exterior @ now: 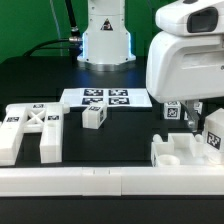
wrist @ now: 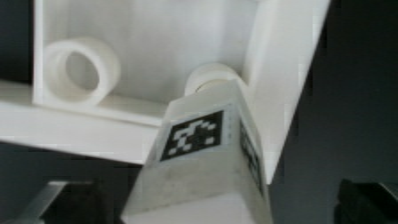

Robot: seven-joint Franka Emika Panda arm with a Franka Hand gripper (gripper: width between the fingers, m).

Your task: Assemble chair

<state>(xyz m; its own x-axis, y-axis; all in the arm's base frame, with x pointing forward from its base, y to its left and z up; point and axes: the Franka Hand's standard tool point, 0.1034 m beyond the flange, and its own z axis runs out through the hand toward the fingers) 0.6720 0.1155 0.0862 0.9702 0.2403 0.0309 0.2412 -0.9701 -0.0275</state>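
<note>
Rail (exterior: 100, 182) up front; gripper (exterior: 192, 112) fingers spread, gaps both sides of leg block (wrist: 205, 160) btwn them.

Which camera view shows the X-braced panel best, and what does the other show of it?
The exterior view: the X-braced panel lies unblocked at that view's left, its cross visible. The wrist view shows none of it, only other white parts up close.
</note>
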